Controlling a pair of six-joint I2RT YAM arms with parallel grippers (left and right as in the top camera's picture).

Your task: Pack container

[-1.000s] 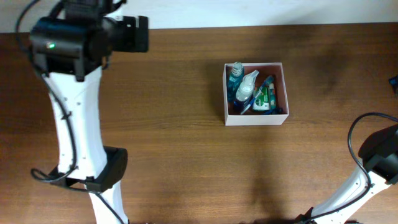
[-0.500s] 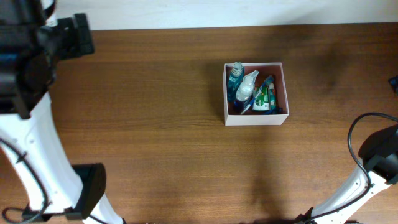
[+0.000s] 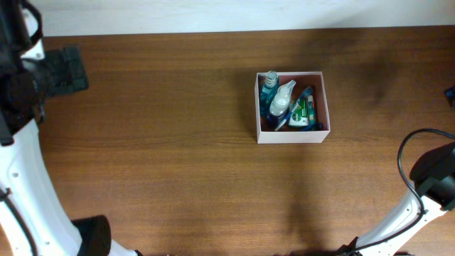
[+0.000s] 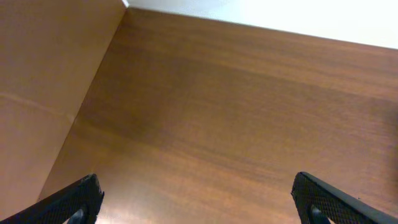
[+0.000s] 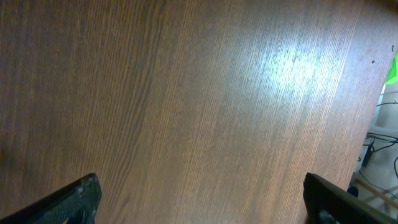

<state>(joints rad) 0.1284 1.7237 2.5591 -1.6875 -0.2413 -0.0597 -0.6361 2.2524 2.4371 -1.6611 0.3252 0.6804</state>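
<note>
The container (image 3: 257,107) is a square white-walled box with a reddish-brown floor, right of centre in the overhead view. It holds a blue bottle (image 3: 269,84), a white spray bottle (image 3: 282,101), a green-and-white packet (image 3: 305,111) and a dark blue item. My left gripper (image 4: 200,202) is open and empty over bare wood near the table's far left corner. My right gripper (image 5: 202,202) is open and empty over bare wood. Neither gripper is near the container. In the overhead view only the fingers of the right one are out of view.
The wooden table (image 3: 178,149) fills the views. My left arm (image 3: 21,142) stands at the left edge, my right arm (image 3: 426,192) at the lower right. The table's far edge meets a white wall (image 4: 280,12). Cables hang past the table edge (image 5: 379,143).
My left arm has swung left, away from the container, toward the table's left edge. The right arm and the container have not moved.
</note>
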